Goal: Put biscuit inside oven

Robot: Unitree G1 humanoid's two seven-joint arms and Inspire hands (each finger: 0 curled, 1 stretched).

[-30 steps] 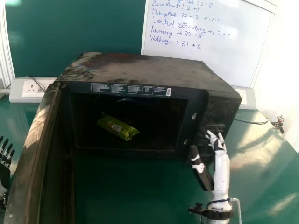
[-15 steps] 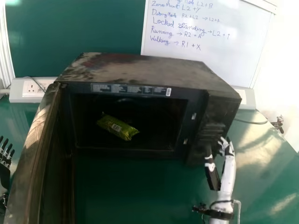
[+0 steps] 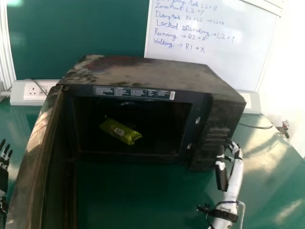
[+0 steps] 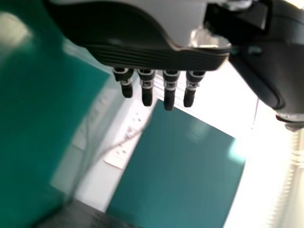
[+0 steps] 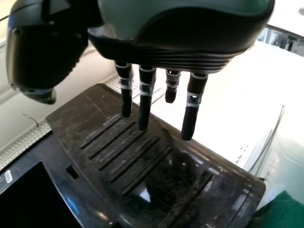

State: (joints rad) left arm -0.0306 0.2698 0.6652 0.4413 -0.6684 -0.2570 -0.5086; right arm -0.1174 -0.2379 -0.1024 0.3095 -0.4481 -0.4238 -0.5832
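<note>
The green biscuit packet (image 3: 120, 131) lies tilted inside the dark cavity of the black oven (image 3: 143, 76), whose door (image 3: 40, 167) stands open on the left. My right hand (image 3: 230, 160) is at the lower right of the oven's control panel, holding nothing, its fingers extended. In the right wrist view my right hand (image 5: 180, 52) has straight fingers in front of the panel (image 5: 142, 156); contact is unclear. My left hand (image 3: 4, 174) is at the far left, outside the door. Straight fingers show on my left hand (image 4: 156, 57) in the left wrist view.
A green table (image 3: 143, 195) carries the oven. White socket strips (image 3: 28, 91) stand behind it on both sides. A whiteboard (image 3: 209, 43) with writing rises at the back right. A cable (image 3: 257, 127) lies right of the oven.
My right hand has moved to the right along the control panel, away from the oven's opening. My left hand has shifted slightly at the left edge. The biscuit packet has kept its place.
</note>
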